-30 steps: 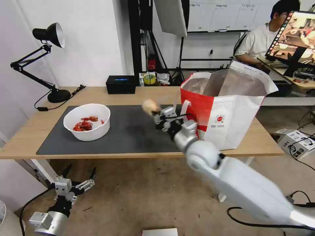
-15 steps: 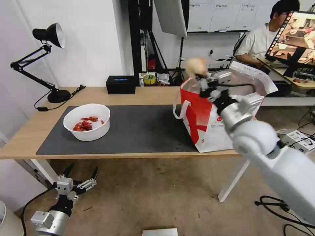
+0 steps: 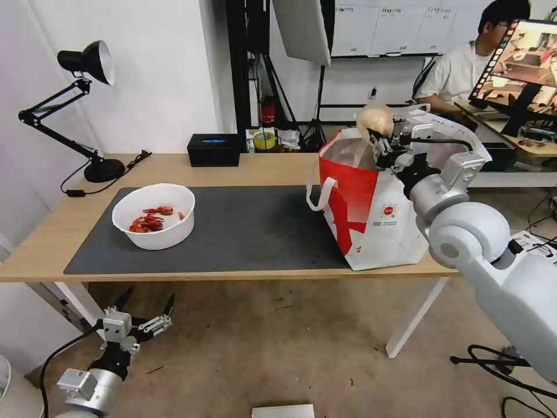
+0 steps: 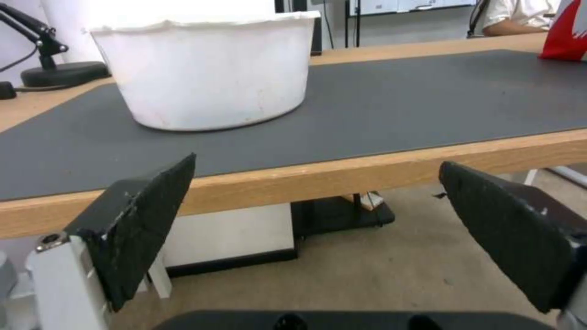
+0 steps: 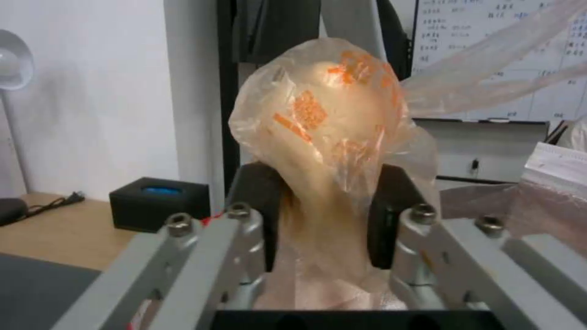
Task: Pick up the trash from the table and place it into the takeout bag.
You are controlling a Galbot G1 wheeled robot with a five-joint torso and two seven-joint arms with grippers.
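Right tool (image 3: 380, 139) is clamped on the small knotted clear bag (image 3: 374, 119), the one with the yellowish lump inside, and it's holding it up in the air over the open mouth of the takeout bag (image 3: 377, 215). The right arm reaches up and across from the robot's right side, big white elbow joint sitting in front of the tote's near right corner, forearm angled up toward the tote's rim. From the right wrist camera you can see both black fingers (image 5: 260, 206) pinching the neck of the knotted bag (image 5: 330, 123), with the lump bulging out above them and orange print on the plastic.

Takeout bag stands upright on the right end of the bench (image 3: 69, 232), partly on the dark grey mat (image 3: 243, 232), foil lining showing, one white loop handle hanging off its left side.

White round bowl (image 3: 154, 215) with the red crayfish shells sits on the left part of the mat, well apart from the tote. Left wrist camera shows that bowl (image 4: 208, 68) from low down, near the front edge.

Left tool (image 3: 142, 316) points level, at about bench-top height, out in front of the bench's left end over the floor, fingers (image 4: 146, 220) spread wide with nothing between them.

Black desk lamp (image 3: 87, 64) at the far left corner, black rectangular box (image 3: 213, 150) at the back edge.
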